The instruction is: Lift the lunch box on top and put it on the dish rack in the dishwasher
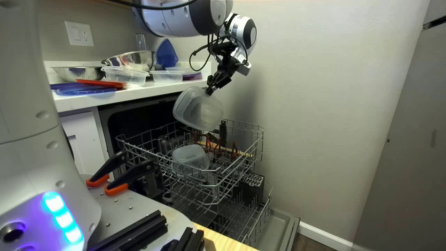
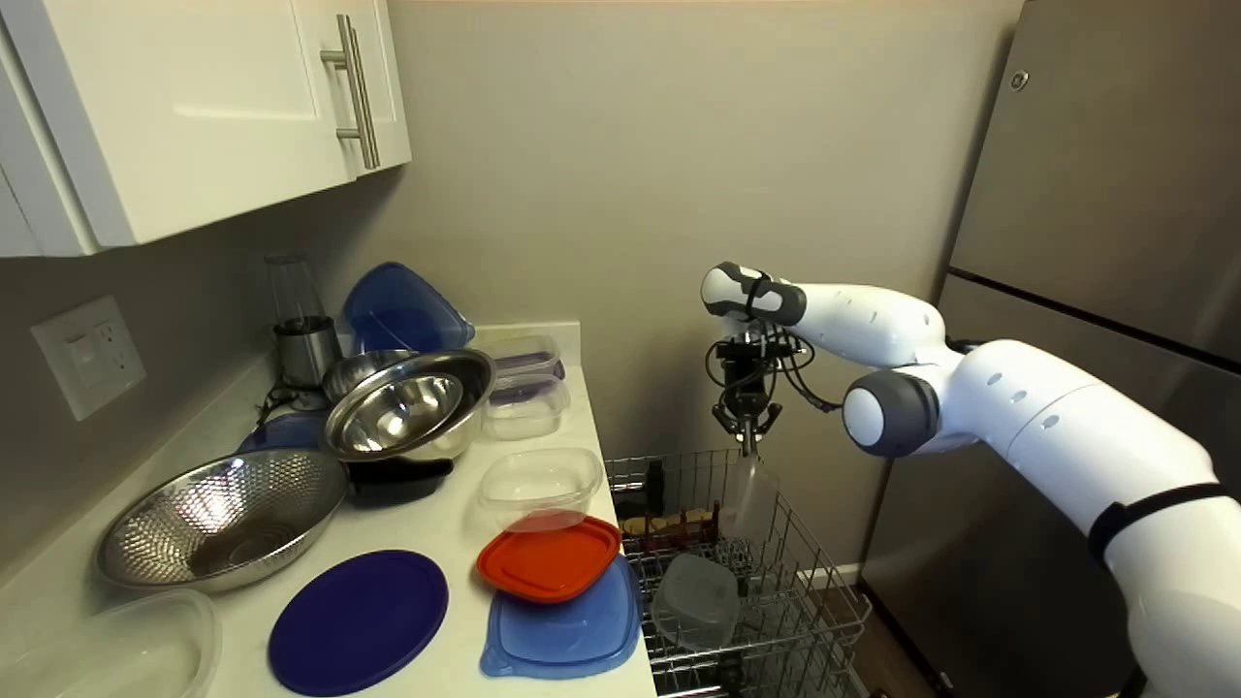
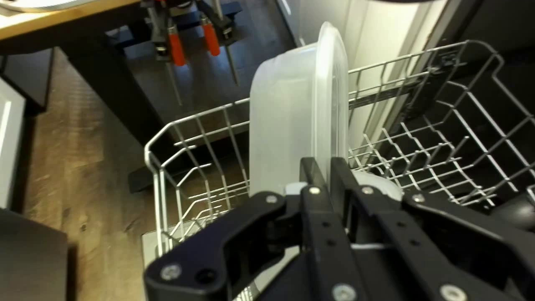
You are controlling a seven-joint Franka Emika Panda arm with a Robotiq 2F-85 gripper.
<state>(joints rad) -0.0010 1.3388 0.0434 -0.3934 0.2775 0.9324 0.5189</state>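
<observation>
Centered in an exterior view, my remote claw (image 1: 209, 92) pinches a translucent, round-cornered plastic lunch box (image 1: 199, 111) over the wire dish rack (image 1: 209, 170), white arm (image 1: 177, 19) bent downward.

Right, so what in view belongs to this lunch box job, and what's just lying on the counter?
For the job:
gripper
lunch box it grips
dish rack
dishwasher

Just on the counter:
red lid
light blue lid
dark blue lid
metal bowls
clear tubs
</observation>
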